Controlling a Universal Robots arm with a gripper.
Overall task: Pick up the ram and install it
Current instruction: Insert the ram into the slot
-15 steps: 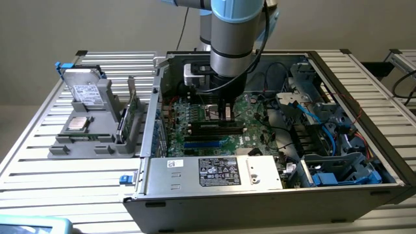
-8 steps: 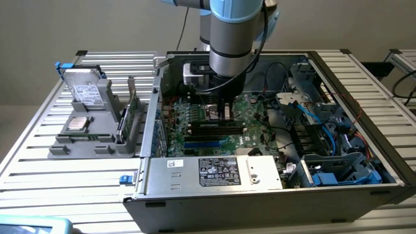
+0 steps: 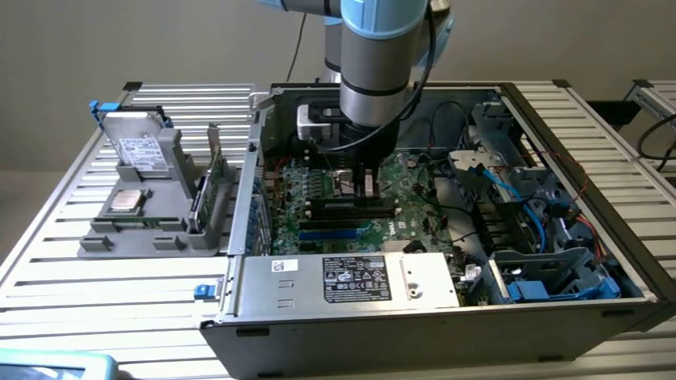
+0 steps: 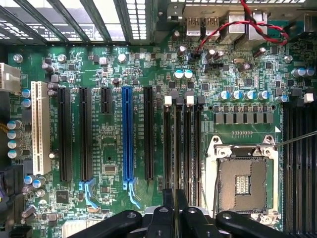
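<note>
The gripper (image 4: 173, 213), its black jaws clenched on the ram (image 4: 169, 197), a thin dark board seen edge-on, stands in line with the long black memory slots (image 4: 181, 144) of the glossy green motherboard (image 4: 109, 148). A square metal CPU socket (image 4: 241, 173) lies just beside. On the ribbed aluminium counter (image 3: 106, 277), at the exterior view's left, a grey holder (image 3: 158, 229) carries a silver hard drive (image 3: 138, 150).

A slatted metal table (image 3: 106, 293) carries an open computer case (image 3: 423, 317) across centre and right, with a grey parts holder (image 3: 148, 233) at middle left
</note>
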